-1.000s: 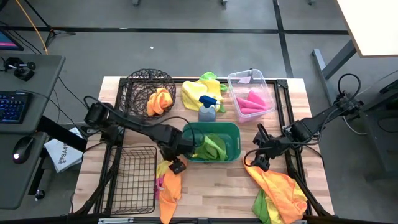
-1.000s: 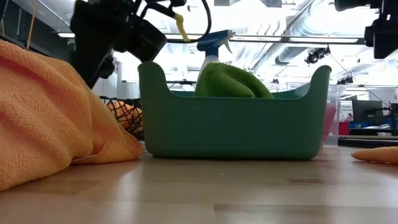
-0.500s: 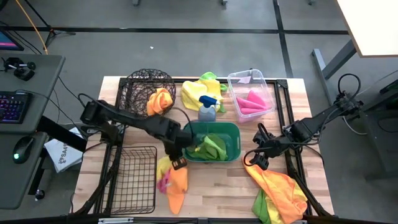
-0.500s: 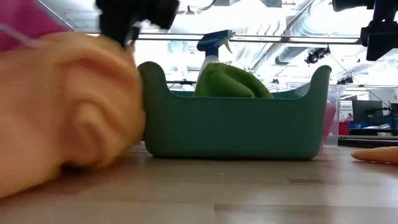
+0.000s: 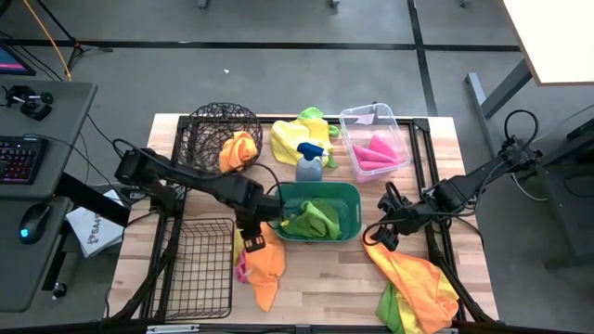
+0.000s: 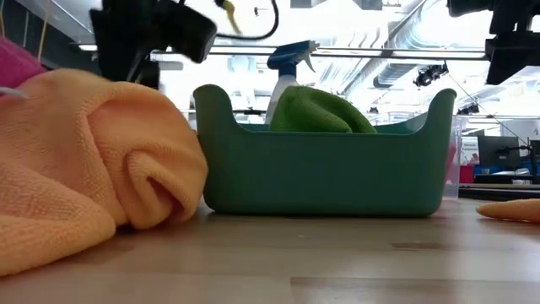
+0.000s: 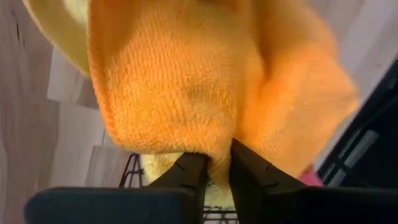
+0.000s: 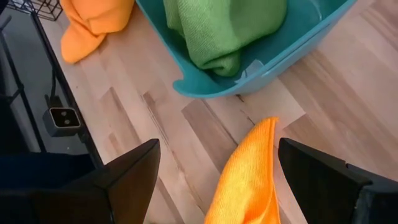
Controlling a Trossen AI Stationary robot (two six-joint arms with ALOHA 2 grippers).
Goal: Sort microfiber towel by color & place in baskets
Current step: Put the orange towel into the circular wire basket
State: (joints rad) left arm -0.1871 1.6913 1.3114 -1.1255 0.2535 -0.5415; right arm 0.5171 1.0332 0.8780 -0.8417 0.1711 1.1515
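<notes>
Landmark: teal tub, mid-table, holding lime green towels. Left gripper just beside tub's left wall, fingers nearly pressed together, pinching a fold of orange towel; rest of that cloth bunched on the wood in front-left of the tub, with yellow and pink scraps peeking out under it. Right gripper hanging to the right of the tub, jaws spread wide, holding nothing; second orange towel lying between and below the fingers, part of a heap of orange and green cloths front-right of the tub.

Baskets relative to tub: round wire basket behind-left, already with orange cloth inside; clear bin behind-right with pink towels; rectangular wire basket front-left, apparently nothing in it. Loose yellow towels behind the tub, beside spray bottle.

Handling, as judged: cloths light, soft, limp, grippy nap, nothing fragile. Likely to drape and drag neighbours along, so yellow/pink scraps may ride up with the orange one. Best hold: a raised fold or corner clear of other colours, pinched deep enough not to slip. Orange probably bound for round wire basket; needs a high lift to clear tub rim.
</notes>
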